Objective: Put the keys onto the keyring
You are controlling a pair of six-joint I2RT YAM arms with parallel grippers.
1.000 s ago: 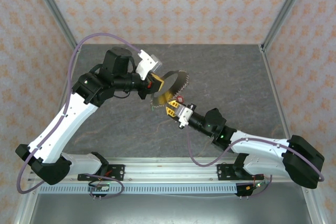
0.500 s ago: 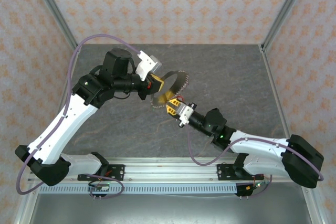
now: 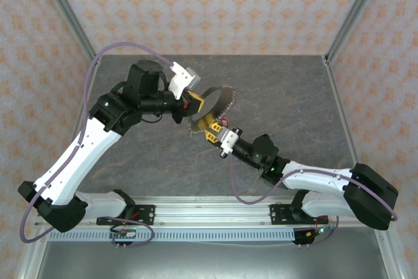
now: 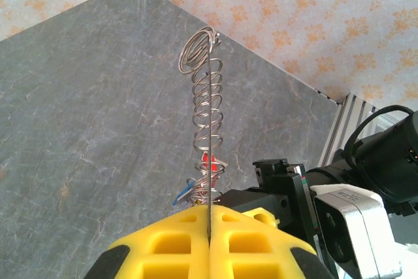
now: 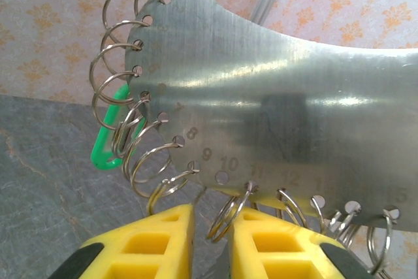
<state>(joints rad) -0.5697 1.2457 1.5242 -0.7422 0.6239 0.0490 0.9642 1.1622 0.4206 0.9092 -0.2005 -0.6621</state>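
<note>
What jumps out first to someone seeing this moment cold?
A curved shiny steel plate with numbered holes and wire rings along its edge, held up mid-table by the left gripper. The right gripper has one ring between its yellow fingers; a green plastic key head hangs on neighbouring rings.

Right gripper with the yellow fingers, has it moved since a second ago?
Yes, a little. The right gripper has slid left and farther from the long silver rail in front, toward the ring-edged round metal plate.
</note>
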